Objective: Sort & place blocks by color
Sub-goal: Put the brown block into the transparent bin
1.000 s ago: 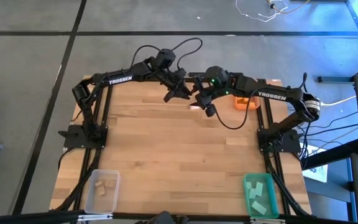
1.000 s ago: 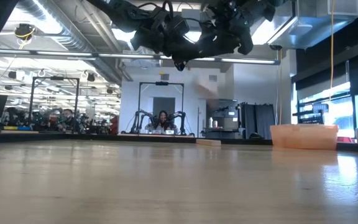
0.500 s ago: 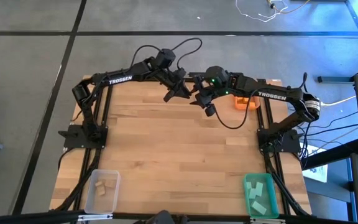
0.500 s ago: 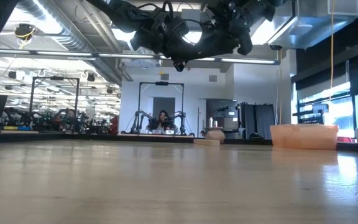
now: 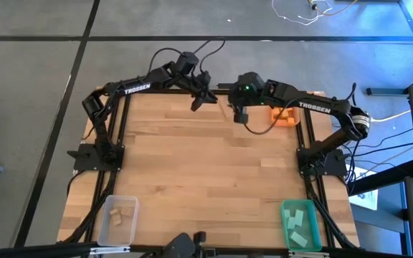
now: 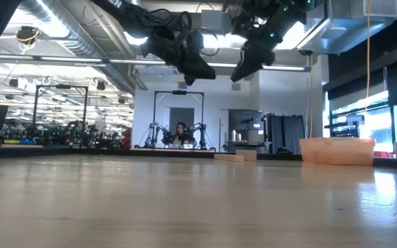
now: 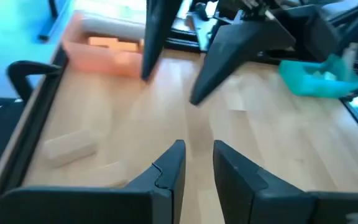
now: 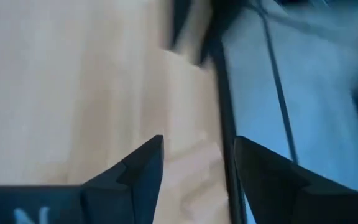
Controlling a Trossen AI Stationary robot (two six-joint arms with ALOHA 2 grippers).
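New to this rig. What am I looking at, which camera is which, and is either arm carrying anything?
It is a table robot with two dark arms that sorts small blocks into bins by colour. The overhead picture shows the whole wooden table. The level picture looks across the tabletop into the room. The other two come from cameras on each wrist.

Both arms are raised over the far edge: the left gripper and the right gripper, side by side. Both sets of jaws stand apart with nothing between them.

A pale wood block lies on the table near the far edge. The orange bin sits at the far right, the clear bin near left, the green bin near right.
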